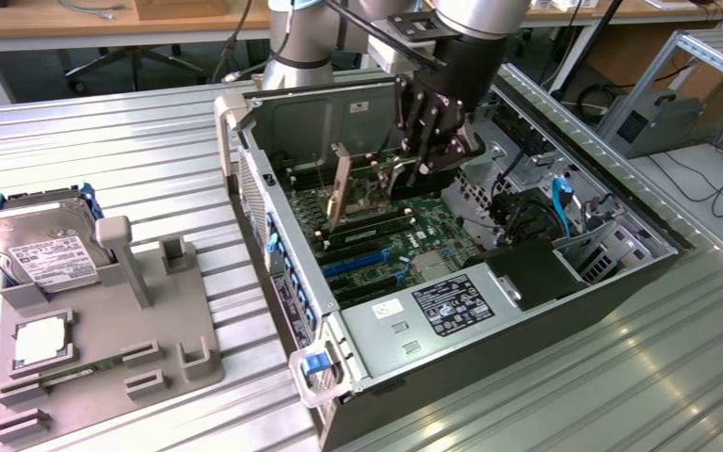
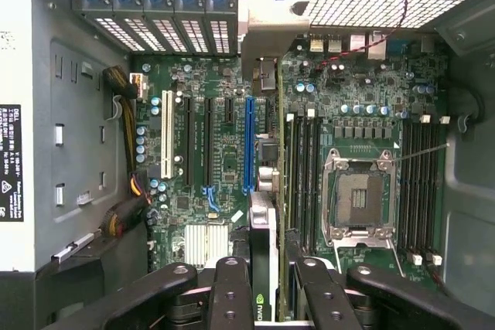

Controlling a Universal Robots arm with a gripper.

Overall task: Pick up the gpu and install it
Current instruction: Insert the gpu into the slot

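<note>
In the upper middle of the exterior view, the gripper point(image 1: 431, 155) reaches down into the open computer case point(image 1: 538, 353) on the counter point(image 1: 110, 141). Its fingers point(image 2: 232, 291) are closed on the gpu point(image 1: 368, 188), which stands on edge above the motherboard point(image 1: 418, 240). In the wrist view the gpu point(image 2: 263, 226) lies just beside the long blue slot point(image 2: 248, 144). Whether it is seated cannot be told. A hard drive point(image 1: 41, 250) sits at the exterior view's left.

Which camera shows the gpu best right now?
The exterior view: the gpu shows side-on, upright over the motherboard, gripped by the hand. The wrist view shows it edge-on between the hand's fingers, with its bracket at the far end.
</note>
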